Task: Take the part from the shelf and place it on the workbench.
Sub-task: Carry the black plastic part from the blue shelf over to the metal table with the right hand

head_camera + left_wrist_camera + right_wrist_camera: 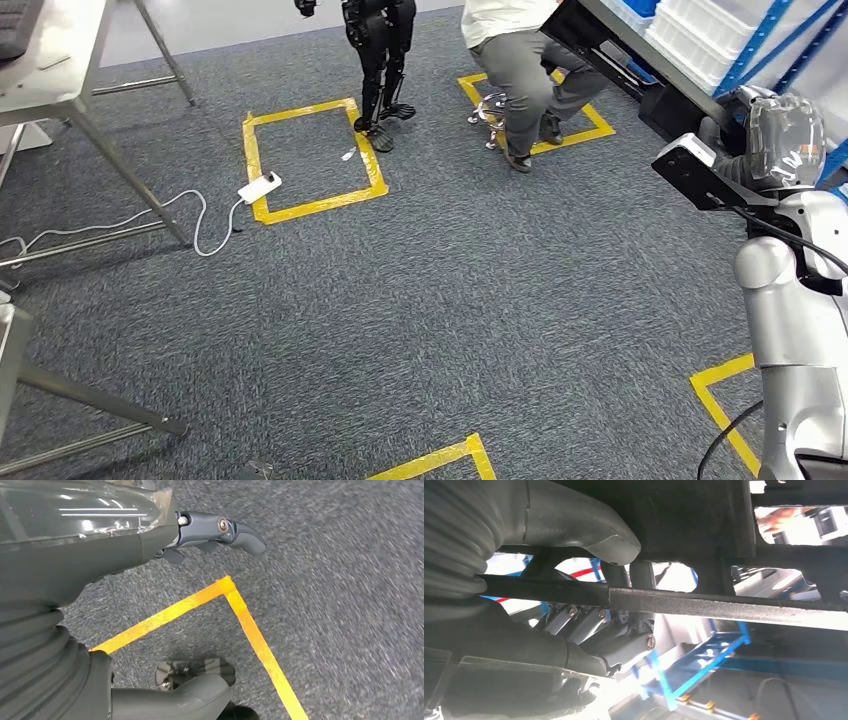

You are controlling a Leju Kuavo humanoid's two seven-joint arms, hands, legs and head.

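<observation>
**Right hand grips the dark part by its bar, raised near the shelf**

Up at the right of the head view, the right hand (778,135) is raised on its silver arm, with a flat dark part (610,40) reaching from it toward the upper middle of the picture. The part is a black framework with openings in it, held well off the floor and tilted. In the right wrist view the hand (589,625) is wrapped on a straight dark bar of the part (724,605): the thick grey thumb lies on one side of the bar and the darker fingers (624,647) curl up on the other side, so the bar runs between them and on past the fingertips. The rest of the framework spreads out beyond the thumb.

Just behind the raised hand stands the blue shelf (770,40), with white bins (710,30) on it.

The left hand (100,555) hangs over grey carpet (350,580), beside a corner of yellow floor tape (227,587). Its fingers (235,530) are only slightly bent and apart from the thumb, with nothing in them.

A metal bench (40,70) stands at the far left of the head view. Farther off, a person (525,60) sits on a stool, and the dark legs of another robot (380,50) stand at a taped square (310,160), where a white power strip (258,187) lies.
</observation>
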